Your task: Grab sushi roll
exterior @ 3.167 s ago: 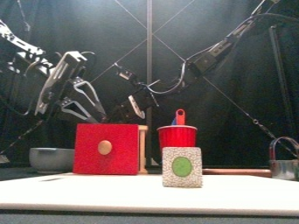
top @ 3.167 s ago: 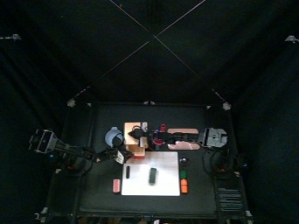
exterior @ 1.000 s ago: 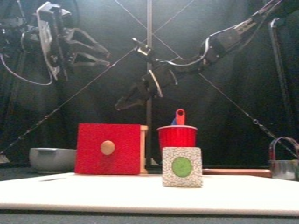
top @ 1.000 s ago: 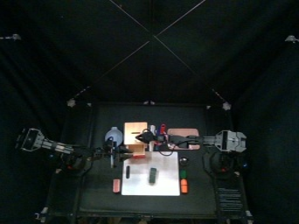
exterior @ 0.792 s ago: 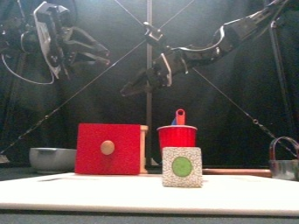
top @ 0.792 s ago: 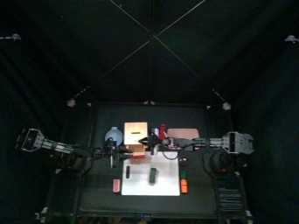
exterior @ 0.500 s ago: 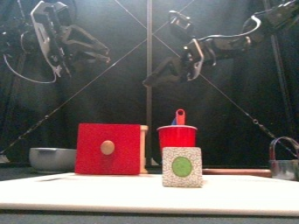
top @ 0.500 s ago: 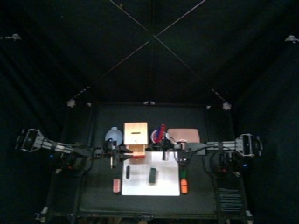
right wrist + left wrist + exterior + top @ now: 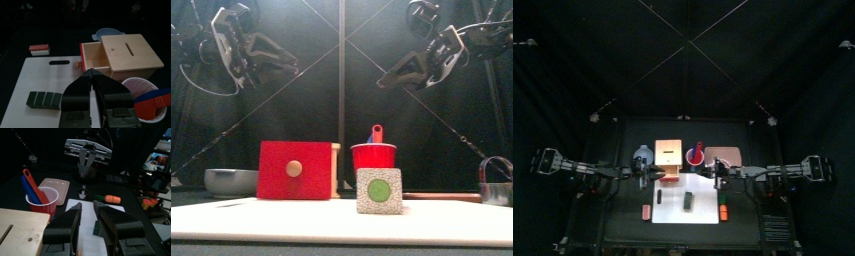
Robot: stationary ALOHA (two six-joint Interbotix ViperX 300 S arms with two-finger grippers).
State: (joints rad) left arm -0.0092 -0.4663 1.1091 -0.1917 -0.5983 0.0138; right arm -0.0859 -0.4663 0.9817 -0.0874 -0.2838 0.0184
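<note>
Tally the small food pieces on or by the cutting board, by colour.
Dark green sushi roll: 1
Reddish-orange pieces: 2
Total: 3

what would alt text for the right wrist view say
The right gripper, jaws shut and empty, hangs above a white cutting board where the dark sushi roll lies untouched. Beyond stand a wooden box with a red front and a red cup.
</note>
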